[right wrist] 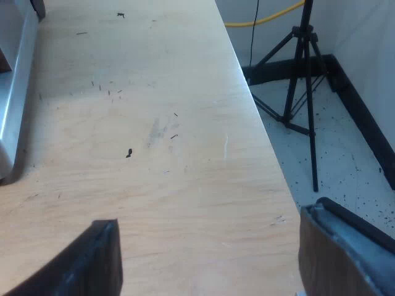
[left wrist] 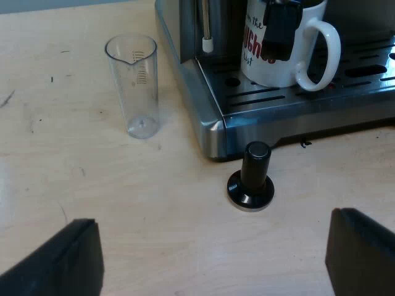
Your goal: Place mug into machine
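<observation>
On machine [left wrist: 207,114], one mug [left wrist: 276,73], nearby one tamper [left wrist: 252,179], one measuring glass [left wrist: 133,86]

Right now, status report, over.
Left gripper open, over table near tamper. Right gripper open, over table. Mug upright on tray of machine. Glass and tamper on table, clear of it.

mug [left wrist: 297,69] | "The" legible, red word (partly hidden) | measuring glass [left wrist: 133,80] marks unreadable

The right claw [right wrist: 210,216] hangs over the pale wooden tabletop [right wrist: 154,123], its two fingers spread wide. Ahead of the claw, past the tabletop's edge, a black tripod [right wrist: 302,80] stands on speckled floor [right wrist: 345,185], with a yellow cable [right wrist: 265,18] beyond it.
</observation>
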`<state>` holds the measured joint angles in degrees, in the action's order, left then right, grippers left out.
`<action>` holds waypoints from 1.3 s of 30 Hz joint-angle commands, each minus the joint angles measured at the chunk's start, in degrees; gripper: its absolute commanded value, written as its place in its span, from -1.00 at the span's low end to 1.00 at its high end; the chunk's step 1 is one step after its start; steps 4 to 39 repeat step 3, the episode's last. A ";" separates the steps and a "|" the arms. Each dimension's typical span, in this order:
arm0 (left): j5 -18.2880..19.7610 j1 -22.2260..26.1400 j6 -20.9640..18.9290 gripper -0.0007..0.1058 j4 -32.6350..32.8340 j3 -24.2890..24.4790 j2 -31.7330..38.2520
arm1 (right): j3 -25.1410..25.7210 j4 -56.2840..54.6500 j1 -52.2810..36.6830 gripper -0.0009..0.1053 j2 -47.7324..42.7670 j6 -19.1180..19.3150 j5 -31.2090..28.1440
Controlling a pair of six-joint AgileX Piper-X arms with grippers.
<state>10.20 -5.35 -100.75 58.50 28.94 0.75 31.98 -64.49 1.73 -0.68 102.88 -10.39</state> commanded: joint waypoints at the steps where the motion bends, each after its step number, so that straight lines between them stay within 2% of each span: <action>1: -0.56 0.03 -0.61 0.52 -0.69 0.25 7.95 | 0.10 0.56 -0.05 0.18 -2.36 0.21 -0.03; 39: -0.56 0.03 -0.61 0.52 -0.69 0.25 7.95 | 0.10 0.56 -0.05 0.18 -2.36 0.21 -0.03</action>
